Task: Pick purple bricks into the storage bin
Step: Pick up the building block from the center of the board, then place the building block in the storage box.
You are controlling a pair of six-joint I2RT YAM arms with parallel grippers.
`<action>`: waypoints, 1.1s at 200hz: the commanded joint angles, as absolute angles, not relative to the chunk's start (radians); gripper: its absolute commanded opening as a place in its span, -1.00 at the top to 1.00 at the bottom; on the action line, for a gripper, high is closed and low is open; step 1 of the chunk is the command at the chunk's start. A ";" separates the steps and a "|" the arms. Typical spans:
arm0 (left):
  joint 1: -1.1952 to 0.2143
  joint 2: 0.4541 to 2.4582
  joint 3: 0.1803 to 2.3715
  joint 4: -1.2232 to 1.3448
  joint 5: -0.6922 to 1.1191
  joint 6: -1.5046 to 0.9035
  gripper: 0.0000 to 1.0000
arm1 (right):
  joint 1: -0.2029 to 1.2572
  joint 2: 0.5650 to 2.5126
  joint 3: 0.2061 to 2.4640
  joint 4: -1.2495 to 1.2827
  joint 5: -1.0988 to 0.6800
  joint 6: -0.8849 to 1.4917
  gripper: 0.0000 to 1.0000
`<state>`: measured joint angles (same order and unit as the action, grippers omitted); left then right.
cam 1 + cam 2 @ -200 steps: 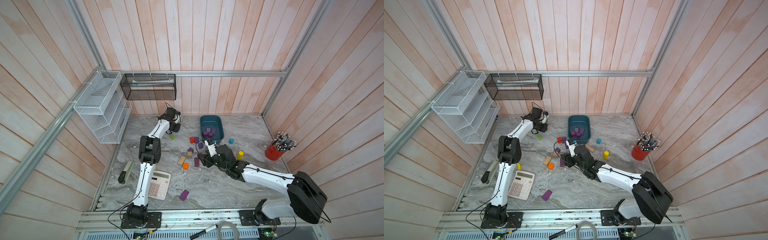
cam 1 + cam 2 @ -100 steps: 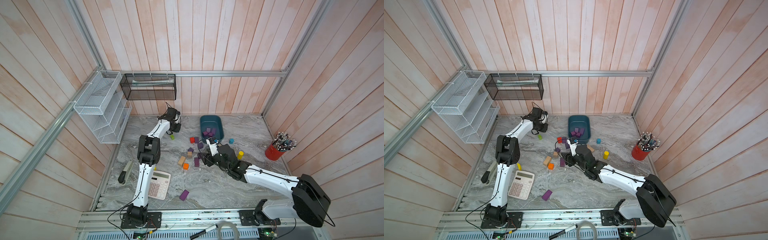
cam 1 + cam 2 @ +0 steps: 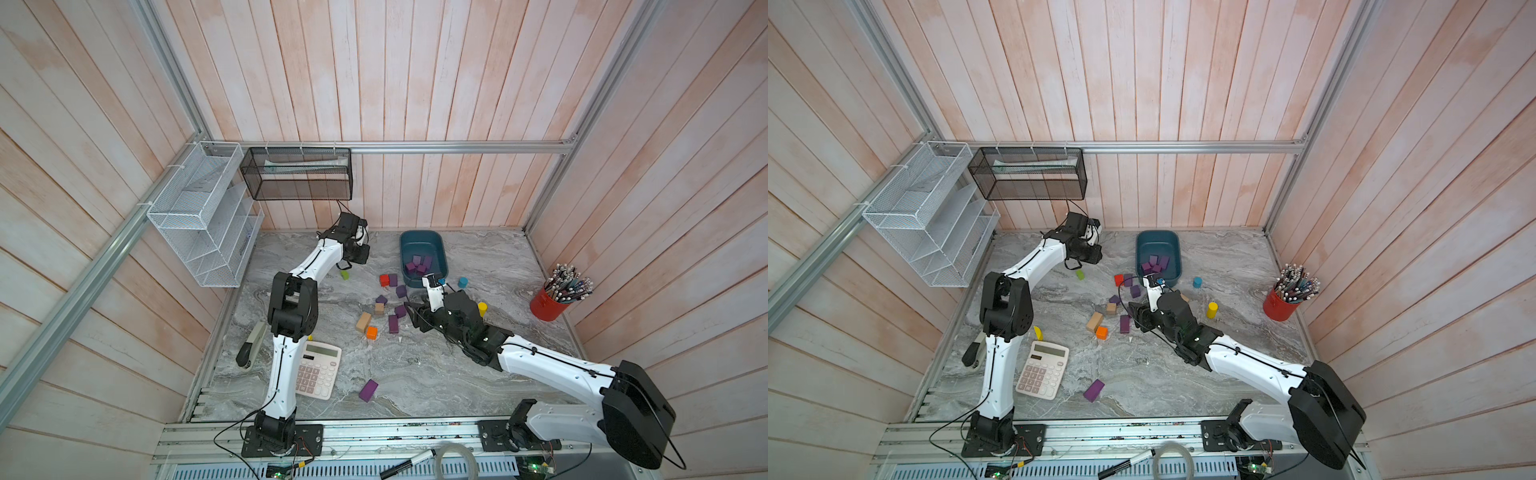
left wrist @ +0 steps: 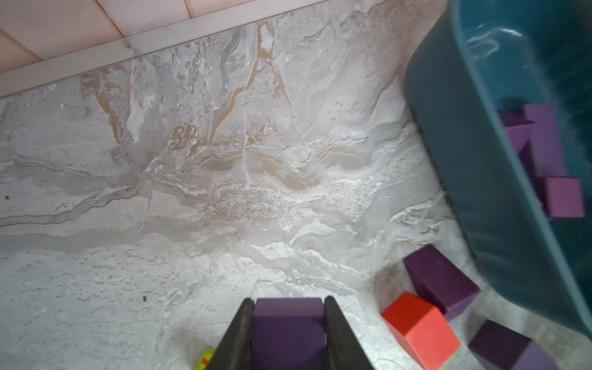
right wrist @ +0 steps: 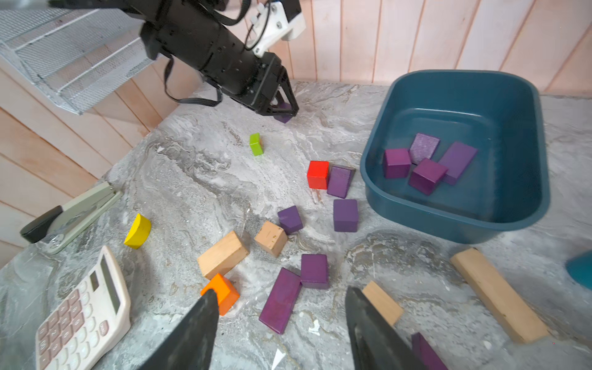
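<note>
right gripper [image 5: 282, 323]: jaws stand apart with nothing between them, over the marble top [image 5: 198, 179].
long purple bar [image 5: 280, 300]: lies flat just ahead of the right jaws, touching a purple cube [image 5: 314, 271].
orange block [image 5: 221, 293]: just beside one right jaw tip.
loose purple bricks [image 5: 345, 214]: scattered farther ahead of the right jaws, near the red block [image 5: 318, 174].
storage bin [image 5: 499, 221]: beyond those, holding four purple bricks [image 5: 427, 176].
left gripper [image 4: 288, 315]: jaws narrow, clamped on a purple brick [image 4: 288, 333], held above the marble, the bin off to one side.
</note>
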<state>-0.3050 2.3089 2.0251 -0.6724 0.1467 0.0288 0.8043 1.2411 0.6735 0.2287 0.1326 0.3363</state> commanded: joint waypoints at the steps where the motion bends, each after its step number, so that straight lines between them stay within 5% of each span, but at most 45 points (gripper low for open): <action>1: -0.331 2.258 2.014 -0.645 0.176 0.000 0.35 | 0.808 1.218 0.668 0.145 0.224 0.372 -0.29; 97: -0.449 2.256 2.084 -0.623 0.233 -0.036 0.34 | 0.795 1.065 0.590 0.009 0.376 0.460 -0.29; 220: -0.560 2.377 2.182 -0.468 0.231 -0.053 0.32 | 0.787 0.921 0.482 0.029 0.360 0.496 -0.29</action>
